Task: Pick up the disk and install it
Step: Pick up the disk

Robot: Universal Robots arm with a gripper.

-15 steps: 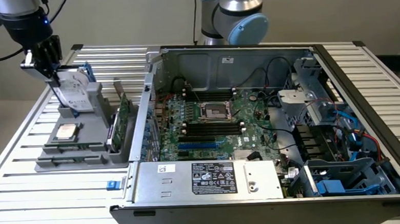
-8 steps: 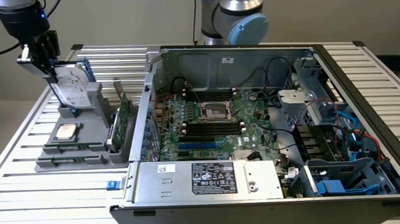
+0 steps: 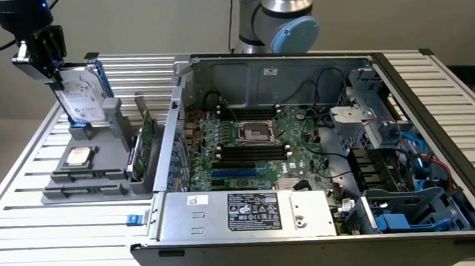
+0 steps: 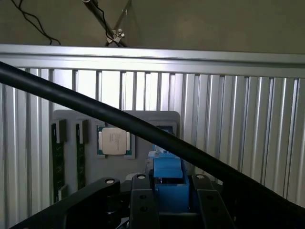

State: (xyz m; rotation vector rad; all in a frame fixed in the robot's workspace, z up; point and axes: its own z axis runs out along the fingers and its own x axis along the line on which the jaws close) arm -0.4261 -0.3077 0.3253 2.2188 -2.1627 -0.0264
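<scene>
Exterior view: my pincer [image 3: 54,72] is clamped partway closed on the top edge of the one disk [image 3: 85,95]. It is silver-grey, white-labelled and blue-framed, hanging upright just below me at the grey holder [image 3: 102,189]. One open computer case [image 3: 259,77] sits well apart.

Wrist view: the disk's blue edge sits between my two fingers [image 4: 143,205]. Beyond lie one square chip [image 4: 114,141] and two green cards [image 4: 58,157].

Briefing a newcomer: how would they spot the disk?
Find the open computer case; at the exterior view's left sits a grey parts holder. The disk stands upright at its far end, in the gripper: silver, white-labelled, blue-framed, unlike the small square chip.
</scene>
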